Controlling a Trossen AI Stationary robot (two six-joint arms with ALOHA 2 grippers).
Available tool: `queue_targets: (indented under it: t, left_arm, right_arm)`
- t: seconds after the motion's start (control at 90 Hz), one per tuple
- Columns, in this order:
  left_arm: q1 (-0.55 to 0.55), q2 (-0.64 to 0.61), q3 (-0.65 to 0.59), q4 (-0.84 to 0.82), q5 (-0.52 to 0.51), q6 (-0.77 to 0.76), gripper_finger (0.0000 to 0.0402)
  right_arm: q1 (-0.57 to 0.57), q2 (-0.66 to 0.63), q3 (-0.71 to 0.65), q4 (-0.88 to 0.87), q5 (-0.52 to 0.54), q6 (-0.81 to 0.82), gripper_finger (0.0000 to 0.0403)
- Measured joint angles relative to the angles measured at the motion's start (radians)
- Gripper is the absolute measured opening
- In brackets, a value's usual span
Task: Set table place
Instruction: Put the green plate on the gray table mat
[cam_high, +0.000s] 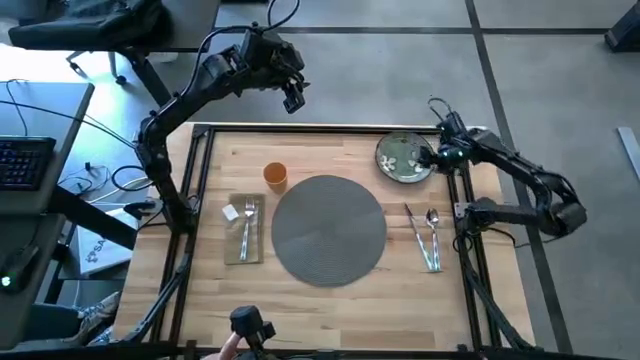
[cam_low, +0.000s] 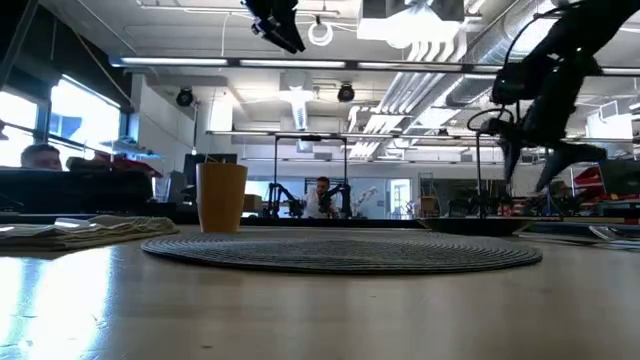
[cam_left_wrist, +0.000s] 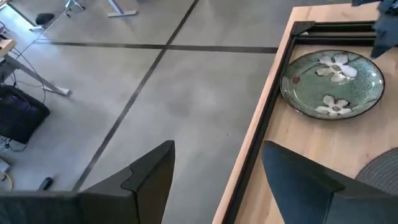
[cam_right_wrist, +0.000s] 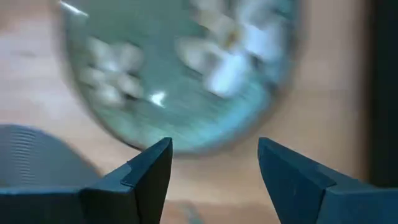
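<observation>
High view: a glossy green plate (cam_high: 403, 158) with white flowers is seen near the table's (cam_high: 330, 310) far right corner, the spread-fingered right gripper (cam_high: 437, 156) poised beside it; the left gripper (cam_high: 292, 97), raised beyond the far edge, is likewise parted.

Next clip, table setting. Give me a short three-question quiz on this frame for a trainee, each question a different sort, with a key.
1. True or false: the green plate lies on the placemat.
2. Which gripper is at the plate? A) left gripper B) right gripper
3. Fill in: the fork rests on the ____.

Key
1. False: it sits on the bare table near the far right corner, apart from the placemat.
2. B: it hangs open by the plate's rim; the left one is raised beyond the far edge, also open.
3. napkin
</observation>
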Motion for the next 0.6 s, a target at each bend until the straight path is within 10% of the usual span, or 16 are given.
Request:
queue_targets:
  t: [0.6]
  left_arm:
    - [0.0, 0.0, 0.0, 0.0, 0.009, 0.008, 0.0223]
  right_arm:
    - [-0.002, 0.023, -0.005, 0.07, 0.247, 0.105, 0.0216]
